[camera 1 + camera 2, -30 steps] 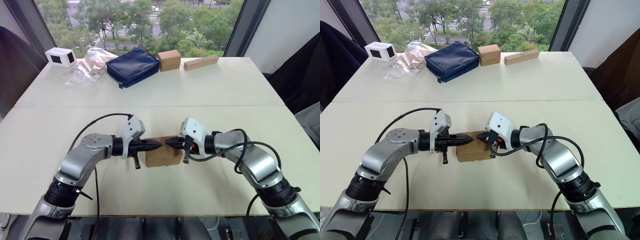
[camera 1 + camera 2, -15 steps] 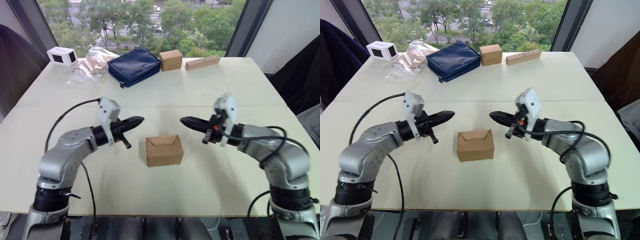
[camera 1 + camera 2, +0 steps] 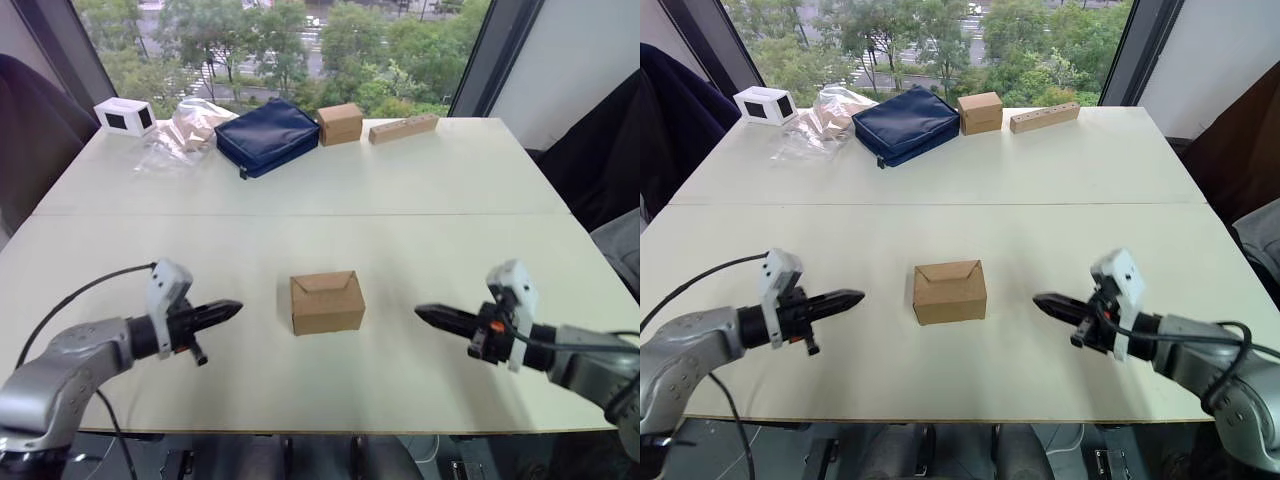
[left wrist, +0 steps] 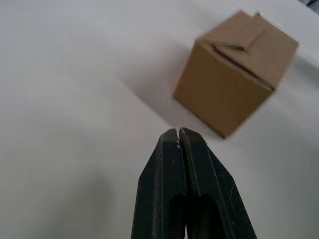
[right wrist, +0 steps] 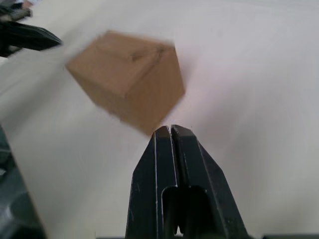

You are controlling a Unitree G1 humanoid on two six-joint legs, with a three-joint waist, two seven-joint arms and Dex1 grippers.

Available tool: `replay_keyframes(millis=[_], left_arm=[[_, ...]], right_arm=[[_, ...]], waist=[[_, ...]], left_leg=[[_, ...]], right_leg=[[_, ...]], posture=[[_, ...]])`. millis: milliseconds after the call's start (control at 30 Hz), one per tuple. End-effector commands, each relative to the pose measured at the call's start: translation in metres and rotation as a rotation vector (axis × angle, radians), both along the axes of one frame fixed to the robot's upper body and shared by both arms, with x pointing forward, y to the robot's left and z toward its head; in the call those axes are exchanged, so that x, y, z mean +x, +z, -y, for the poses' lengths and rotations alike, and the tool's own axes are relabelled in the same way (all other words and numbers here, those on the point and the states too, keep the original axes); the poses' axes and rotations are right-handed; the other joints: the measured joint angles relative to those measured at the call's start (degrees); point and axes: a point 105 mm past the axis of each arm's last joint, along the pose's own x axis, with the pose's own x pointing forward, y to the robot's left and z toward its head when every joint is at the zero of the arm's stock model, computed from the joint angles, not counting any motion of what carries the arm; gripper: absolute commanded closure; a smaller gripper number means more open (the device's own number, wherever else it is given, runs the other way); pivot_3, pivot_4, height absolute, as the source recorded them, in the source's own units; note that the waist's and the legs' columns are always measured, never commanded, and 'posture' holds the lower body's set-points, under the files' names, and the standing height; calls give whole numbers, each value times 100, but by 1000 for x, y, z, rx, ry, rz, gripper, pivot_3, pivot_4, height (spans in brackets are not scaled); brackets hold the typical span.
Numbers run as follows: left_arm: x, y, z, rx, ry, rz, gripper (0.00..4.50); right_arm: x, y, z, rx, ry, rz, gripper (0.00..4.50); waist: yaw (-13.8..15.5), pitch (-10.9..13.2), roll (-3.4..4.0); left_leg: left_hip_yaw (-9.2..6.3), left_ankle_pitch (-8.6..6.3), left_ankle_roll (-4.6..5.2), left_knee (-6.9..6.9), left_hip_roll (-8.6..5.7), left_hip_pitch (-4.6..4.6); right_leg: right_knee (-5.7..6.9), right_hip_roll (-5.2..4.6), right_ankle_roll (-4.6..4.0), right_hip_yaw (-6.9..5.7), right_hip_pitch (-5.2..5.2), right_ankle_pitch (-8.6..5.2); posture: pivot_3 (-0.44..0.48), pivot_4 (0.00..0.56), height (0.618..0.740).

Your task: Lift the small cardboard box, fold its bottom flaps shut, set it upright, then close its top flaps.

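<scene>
Cardboard, plain brown and unmarked: the small cardboard box (image 3: 326,302) stands upright near the middle of the white worktop (image 3: 420,190), its top flaps (image 3: 325,283) folded down and meeting across the top, with one edge slightly raised. No print or label can be read on it.

Left end effector (image 3: 232,307) hovers beside the box on the robot's left, apart from it, black fingers pressed together and pointing toward the box. Right end effector (image 3: 424,313) sits on the opposite side, also apart from the box, its fingers likewise pressed together and aimed at it. Neither touches the cardboard.

Along the far edge of the worktop lie a navy zipped pouch (image 3: 267,133), a second small brown box (image 3: 339,122) just beside it, a long thin wooden block (image 3: 403,126), a crumpled clear plastic bag (image 3: 186,127) and a white box with dark panels (image 3: 123,115); any writing on it is too small to read.
</scene>
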Motion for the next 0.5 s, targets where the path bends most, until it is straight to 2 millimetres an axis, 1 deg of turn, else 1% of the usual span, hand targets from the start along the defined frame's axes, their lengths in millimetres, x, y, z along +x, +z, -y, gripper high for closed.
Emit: replay_keyframes(millis=[33, 200, 400, 467, 500], left_arm=[[-15, 6, 0, -18, -32, -7, 4474], [-34, -7, 2, -39, -52, -102, 4474], [-33, -8, -1, -57, -13, -105, 4474], [-35, -8, 2, -50, -35, -104, 4474], [-32, -6, 4, -64, -24, -96, 4474]], right_arm=[[-3, 3, 9, -24, -27, 30, 4500], [-3, 0, 12, -44, -18, 26, 4500], [1, -1, 9, -61, 9, 26, 4500], [3, -1, 7, -58, 16, 28, 4500], [4, -1, 6, -55, 20, 29, 4500]], waist=[[-9, 0, 0], [-15, -2, 3], [-6, -2, 3], [-8, -2, 3], [-8, -2, 3]], left_leg=[[1, 0, 0, 0, 1, 0], [10, 0, 0, 0, 10, 13], [9, -1, 0, -1, 15, 10], [10, -1, 0, -1, 15, 10], [10, -1, 0, -1, 15, 10]], right_leg=[[-1, 0, 0, 1, 1, 0], [1, 3, -1, 9, 8, 0], [0, 7, -1, 8, 5, 0], [-1, 7, -1, 8, 5, 0], [-1, 7, -1, 8, 4, 0]], posture=[[0, 150, 740], [0, 150, 740], [0, 150, 740], [0, 150, 740], [0, 150, 740]])
